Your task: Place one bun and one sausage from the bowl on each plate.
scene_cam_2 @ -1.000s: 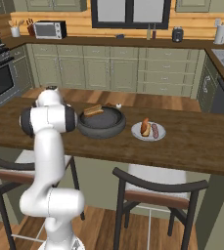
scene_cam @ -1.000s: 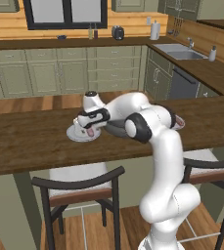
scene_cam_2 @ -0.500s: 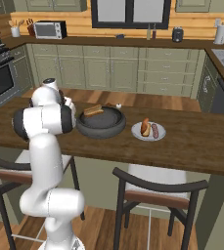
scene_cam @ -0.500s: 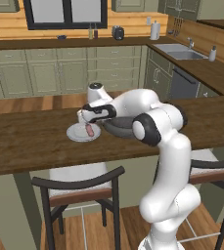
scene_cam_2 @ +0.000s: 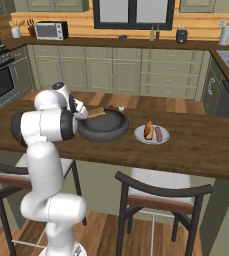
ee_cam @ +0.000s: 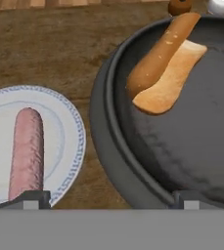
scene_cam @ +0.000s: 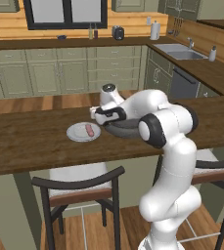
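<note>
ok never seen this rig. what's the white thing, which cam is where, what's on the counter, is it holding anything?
The white thing is a robot arm with a two-finger gripper, in a rendered kitchen. Two cameras ride on its base, behind it to left and right; the third sits on the hand, looking along the fingers. On the wooden counter: a dark bowl with one bun in it, a plate beside it holding a sausage, and a second plate on the bowl's other side with a bun and a sausage already. The fingers stand wide apart, one over the plate and one over the bowl, holding nothing.
</note>
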Controlling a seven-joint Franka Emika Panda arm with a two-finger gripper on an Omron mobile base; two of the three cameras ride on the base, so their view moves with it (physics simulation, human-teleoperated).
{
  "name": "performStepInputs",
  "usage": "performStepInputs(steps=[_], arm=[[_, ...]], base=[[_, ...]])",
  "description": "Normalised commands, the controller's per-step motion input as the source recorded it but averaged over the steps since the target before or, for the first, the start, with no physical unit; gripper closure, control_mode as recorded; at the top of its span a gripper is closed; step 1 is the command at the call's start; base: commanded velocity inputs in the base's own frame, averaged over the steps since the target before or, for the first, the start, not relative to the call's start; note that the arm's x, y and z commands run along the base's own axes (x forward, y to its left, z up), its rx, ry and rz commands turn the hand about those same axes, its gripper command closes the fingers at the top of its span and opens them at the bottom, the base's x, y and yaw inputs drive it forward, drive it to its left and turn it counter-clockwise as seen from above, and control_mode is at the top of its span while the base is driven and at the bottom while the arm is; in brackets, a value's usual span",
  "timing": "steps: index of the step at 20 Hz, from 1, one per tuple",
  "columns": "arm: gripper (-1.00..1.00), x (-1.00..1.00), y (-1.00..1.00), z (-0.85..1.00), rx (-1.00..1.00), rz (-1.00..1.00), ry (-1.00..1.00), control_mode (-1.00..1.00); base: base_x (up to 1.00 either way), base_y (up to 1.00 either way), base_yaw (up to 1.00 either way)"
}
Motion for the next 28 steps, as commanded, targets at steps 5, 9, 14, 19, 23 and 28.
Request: performStepInputs(steps=[5,9,14,19,23,28], arm=[[-1.00,0.39,-0.23,0.12,0.01,-0.18,-0.06,-1.00],[-1.00,0.38,-0.03,0.02,0.02,-0.14,-0.05,-1.00],[-1.00,0.18,-0.22,0.26,0.09,-0.12,0.00,-1.00],[-1.00,0.27,-0.36,0.13,0.11,-0.06,0.00,-1.00],[-1.00,0.16,-0.14,-0.14,0.08,0.00,0.01,-1.00],[-1.00,0.19,0.01,-0.02,0.05,0.00,0.01,-1.00]], base=[[0.00,0.00,0.00],[0.00,0.00,0.00],[0.00,0.00,0.00],[0.00,0.00,0.00],[0.00,0.00,0.00],[0.00,0.00,0.00]])
